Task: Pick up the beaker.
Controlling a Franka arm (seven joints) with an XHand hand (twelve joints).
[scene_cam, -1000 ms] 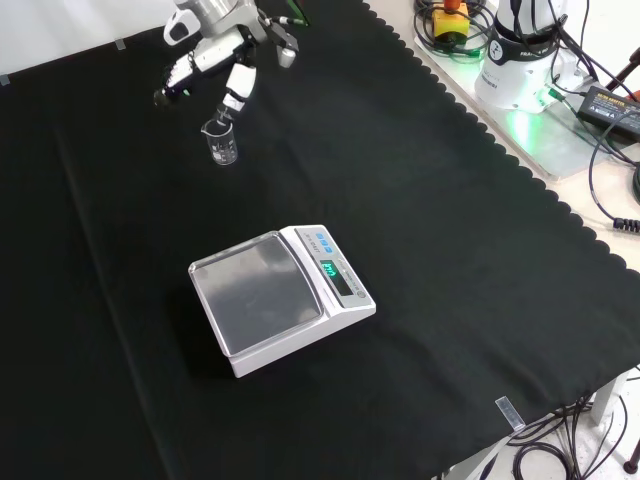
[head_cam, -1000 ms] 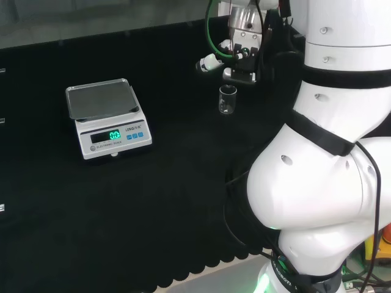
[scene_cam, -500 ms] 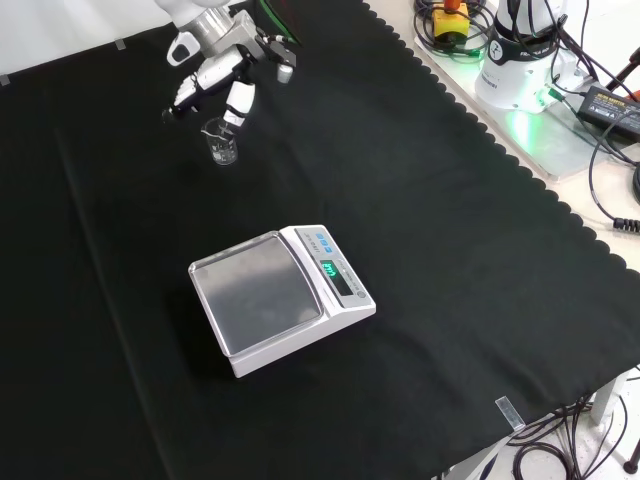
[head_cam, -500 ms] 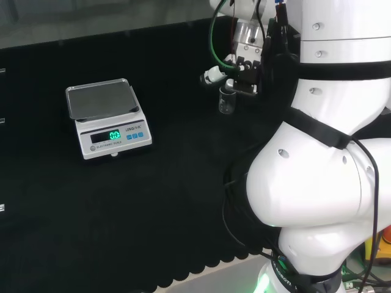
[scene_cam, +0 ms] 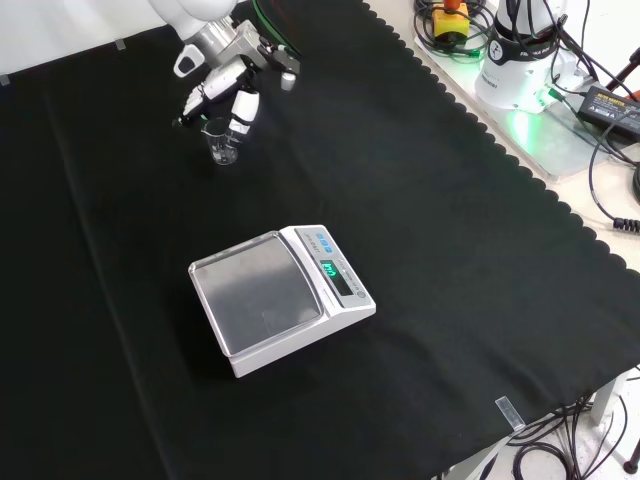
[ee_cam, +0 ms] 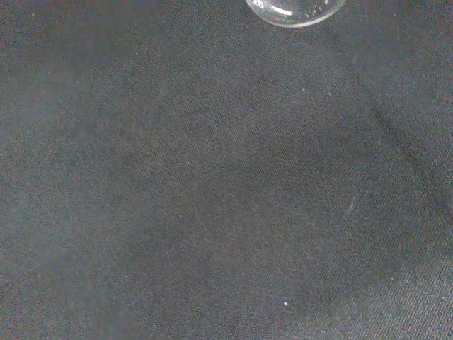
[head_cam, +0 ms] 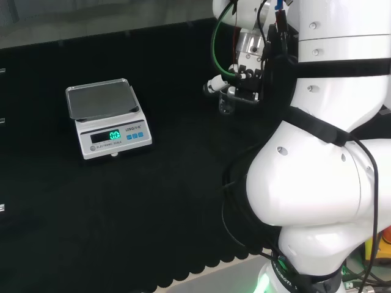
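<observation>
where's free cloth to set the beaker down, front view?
Bare cloth between the scale and the scalloped edge at right, and all down the scale's left. Crowded at top left, where the hand is at the beaker.

beaker: 1 | scale: 1 | robot hand: 1

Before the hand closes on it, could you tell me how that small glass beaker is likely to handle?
The beaker looks like clear, smooth glass, so probably slippery and breakable. It appears empty and small beside the scale, so likely light. Standing upright and narrow on soft black cloth, it could tip if the hand nudges it.
</observation>
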